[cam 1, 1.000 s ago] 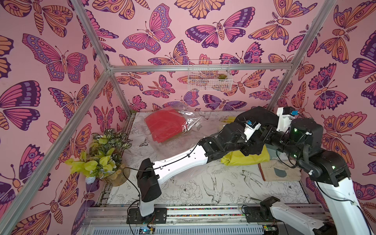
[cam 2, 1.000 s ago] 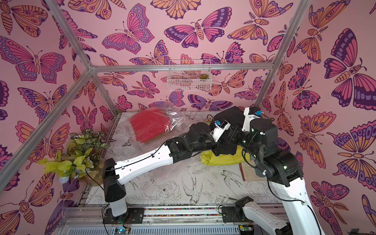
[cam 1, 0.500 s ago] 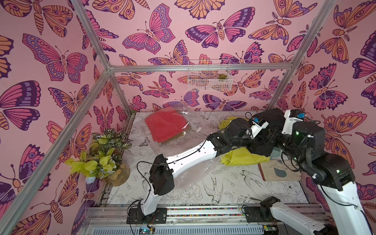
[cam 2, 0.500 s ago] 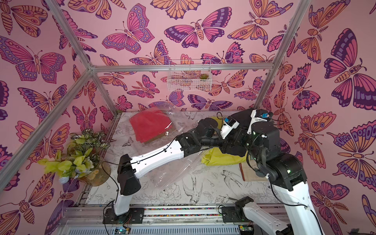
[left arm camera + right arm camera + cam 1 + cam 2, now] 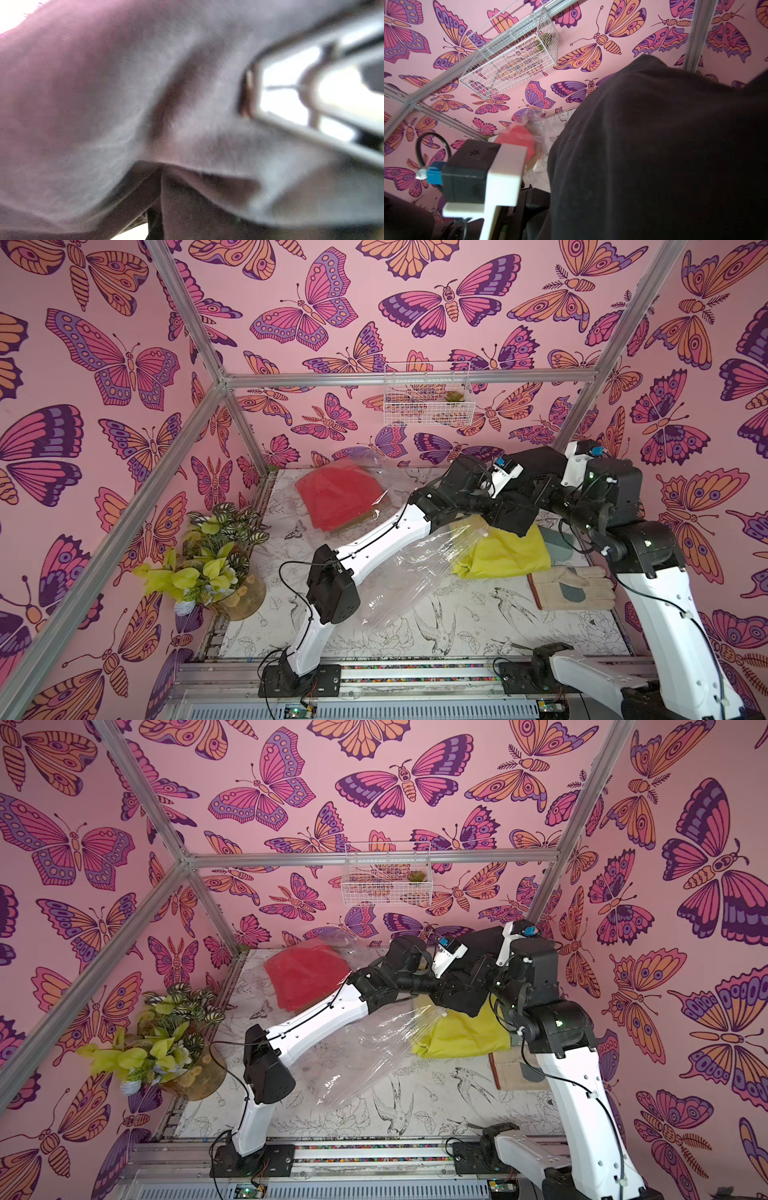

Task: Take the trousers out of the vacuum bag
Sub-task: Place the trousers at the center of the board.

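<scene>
We look down into a booth with pink butterfly walls; two white-and-black robot arms reach from the near rail over a table (image 5: 478,626) printed with birds and flowers. The arms meet high at the far right, and the black trousers (image 5: 517,518) hang between them, lifted clear of the table and outside the vacuum bag (image 5: 415,572). The left gripper (image 5: 513,499) and the right gripper (image 5: 548,489) are both buried in that dark cloth; their tips are hidden, but each appears pressed together on a fold of it. In both wrist views black cloth fills most of the picture, blurred in the left one.

The bag is clear, crinkled plastic; it lies slack across the table from the far left, passes under the left arm and ends near the front middle. The red trousers (image 5: 338,499) lie folded inside its far end. The yellow trousers (image 5: 503,551) lie on the table right under the raised black pair; the plastic overlaps their left edge, and we cannot tell whether they are in or out. Both top views show all of this.

A pale work glove (image 5: 573,593) lies flat just right of the yellow pair; a potted plant (image 5: 208,556) stands at the left edge; a white wire basket (image 5: 428,393) hangs on the back wall.
</scene>
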Tool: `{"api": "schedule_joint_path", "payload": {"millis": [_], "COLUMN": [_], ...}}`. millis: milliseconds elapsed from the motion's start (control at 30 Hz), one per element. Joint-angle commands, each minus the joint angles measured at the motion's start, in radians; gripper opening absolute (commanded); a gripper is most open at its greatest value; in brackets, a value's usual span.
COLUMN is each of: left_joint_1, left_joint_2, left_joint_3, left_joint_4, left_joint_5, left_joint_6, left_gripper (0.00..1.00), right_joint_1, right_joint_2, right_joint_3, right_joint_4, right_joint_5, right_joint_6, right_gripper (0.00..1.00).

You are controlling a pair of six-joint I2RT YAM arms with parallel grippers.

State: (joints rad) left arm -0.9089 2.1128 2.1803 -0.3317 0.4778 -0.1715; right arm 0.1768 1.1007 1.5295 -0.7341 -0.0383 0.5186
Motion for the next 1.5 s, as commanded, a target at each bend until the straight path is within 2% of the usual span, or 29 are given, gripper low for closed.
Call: {"api": "schedule_joint_path", "payload": {"millis": [0,233,567,1033,1200,1467], "left_joint_1": [0.082,0.169,0.268,0.288,0.274,0.165], "left_joint_2": [0.038,0.152,0.24,0.211,0.183,0.182], "left_joint_3": [0.078,0.288,0.422,0.368,0.316,0.296], "left_joint_4": [-0.081,-0.213,-0.25,-0.277,-0.273,-0.182], "left_joint_5": [-0.087,-0.149,-0.222,-0.319,-0.354,-0.522], "left_joint_6": [0.102,0.19,0.261,0.381,0.394,0.498], "left_gripper": [0.0,0.0,0.0,0.0,0.0,0.0], "right_joint_1": [-0.074,-0.189,-0.2,-0.247,-0.275,-0.275], "right_joint_2": [-0.011,0.081,0.209,0.288,0.295,0.323], "right_joint_3": [-0.005,-0.07,-0.062,-0.111,-0.149,-0.179], "right_joint_4": [0.144,0.348,0.501,0.624,0.648,0.649], "right_joint_5": [-0.165,-0.353,-0.343,-0.32,-0.307,-0.324], "right_joint_6": [0.036,0.124,0.129,0.154,0.313,0.55], "right_gripper": [0.0,0.0,0.0,0.0,0.0,0.0]}}
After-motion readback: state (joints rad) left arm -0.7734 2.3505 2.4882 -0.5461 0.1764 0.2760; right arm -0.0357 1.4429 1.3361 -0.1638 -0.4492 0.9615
